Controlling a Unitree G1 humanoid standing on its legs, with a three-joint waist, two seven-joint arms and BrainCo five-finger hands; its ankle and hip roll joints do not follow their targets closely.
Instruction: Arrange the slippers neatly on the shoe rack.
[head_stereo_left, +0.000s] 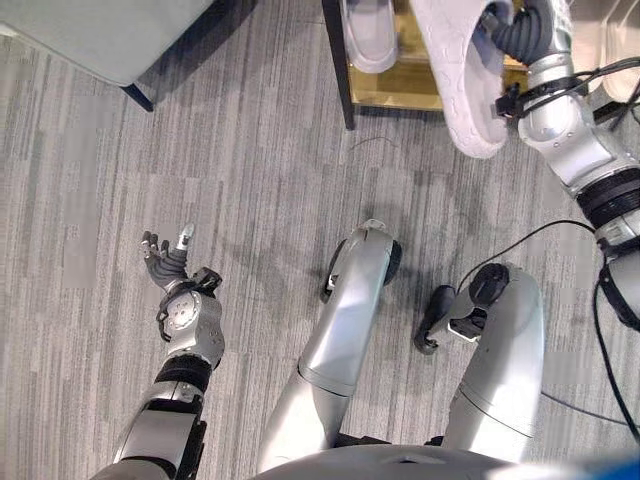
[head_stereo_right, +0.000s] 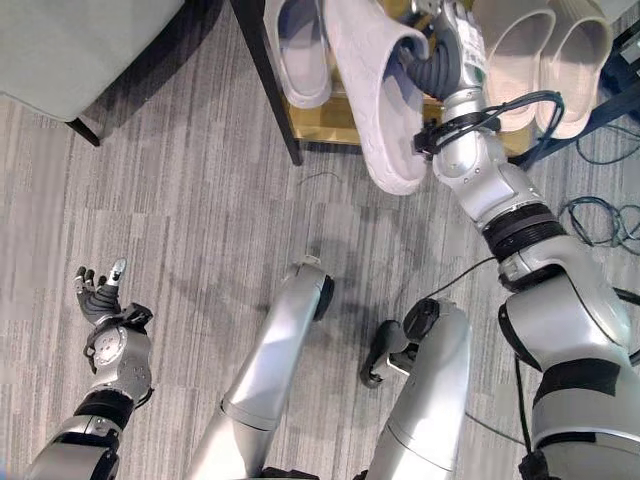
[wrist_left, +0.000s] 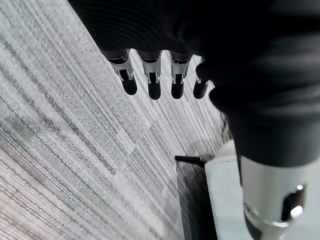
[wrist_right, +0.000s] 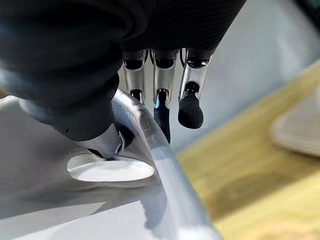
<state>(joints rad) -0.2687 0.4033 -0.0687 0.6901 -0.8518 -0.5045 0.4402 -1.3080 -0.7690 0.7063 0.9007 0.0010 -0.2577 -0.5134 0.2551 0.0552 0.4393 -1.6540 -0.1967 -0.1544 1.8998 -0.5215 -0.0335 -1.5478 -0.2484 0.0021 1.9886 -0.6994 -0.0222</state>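
Observation:
My right hand (head_stereo_right: 438, 62) is shut on a white slipper (head_stereo_right: 368, 90), pinching the upper band between thumb and fingers (wrist_right: 190, 107). The slipper (wrist_right: 75, 210) hangs tilted, sole outward, over the front edge of the shoe rack's yellow shelf (head_stereo_left: 400, 92). Another white slipper (head_stereo_right: 296, 50) lies on the shelf to its left, beside the dark rack leg (head_stereo_right: 268, 85). Two more slippers (head_stereo_right: 515, 48) rest side by side on the right of the shelf. My left hand (head_stereo_left: 165, 262) is open, palm facing inward, low over the floor at the left, holding nothing.
A grey upholstered seat (head_stereo_left: 110, 35) with a dark leg (head_stereo_left: 140, 97) stands at the far left. Loose cables (head_stereo_right: 600, 215) lie on the floor at the right of the rack. Grey wood-pattern floor (head_stereo_left: 250, 200) spreads between the seat and the rack.

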